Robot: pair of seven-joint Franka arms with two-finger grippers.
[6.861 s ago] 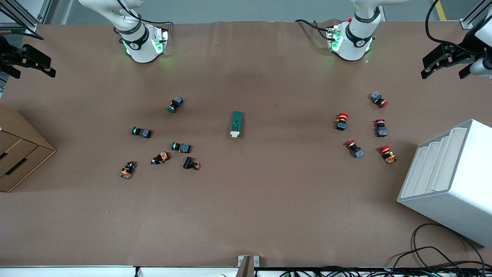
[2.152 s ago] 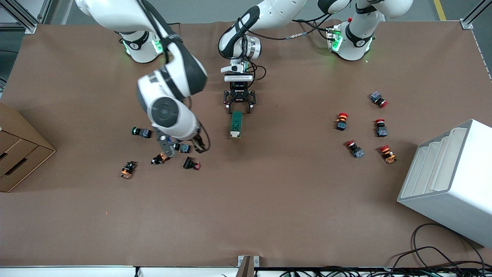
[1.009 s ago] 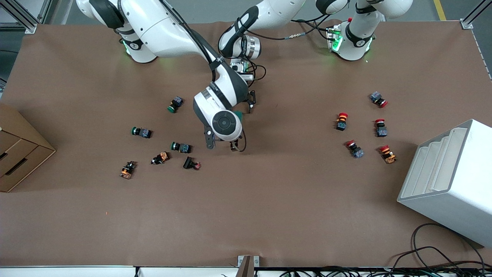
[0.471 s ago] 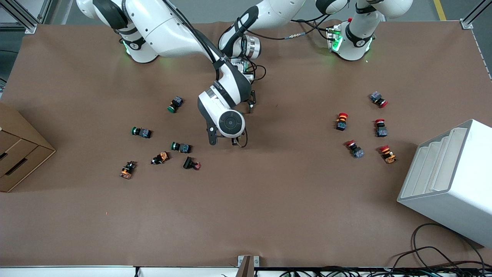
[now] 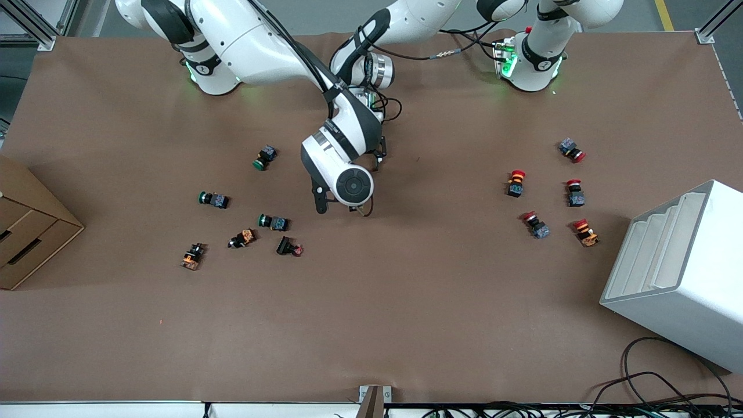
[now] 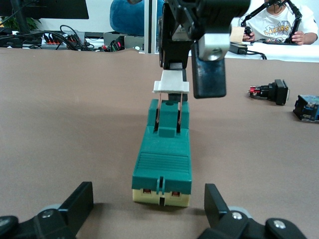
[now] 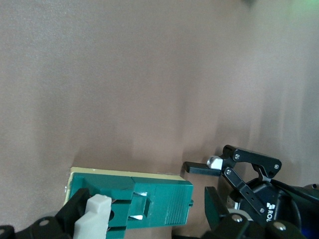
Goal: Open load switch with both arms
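Note:
The load switch [image 6: 162, 154] is a dark green block on a cream base, lying mid-table. In the front view the right arm's wrist [image 5: 342, 177] hides it. Its white lever [image 6: 171, 85] stands raised at the end nearer the front camera. My left gripper [image 6: 148, 206] is open and low at the switch's other end, with the block just ahead of its fingertips. My right gripper [image 7: 144, 209] is open over the switch, one finger [image 7: 75, 209] beside the lever [image 7: 92, 219]. The switch [image 7: 134, 199] lies lengthwise between the right fingers. Neither gripper holds anything.
Several green and orange push buttons [image 5: 273, 222] lie toward the right arm's end. Several red ones [image 5: 535, 225] lie toward the left arm's end. A cardboard box [image 5: 29, 226] and a white stepped rack [image 5: 679, 273] stand at the table's ends. Cables [image 5: 656, 389] lie at the front edge.
The right arm has swung from over the green buttons to over the switch and settled there. The left gripper has stayed at the switch's end. Earlier both arms were parked at the sides.

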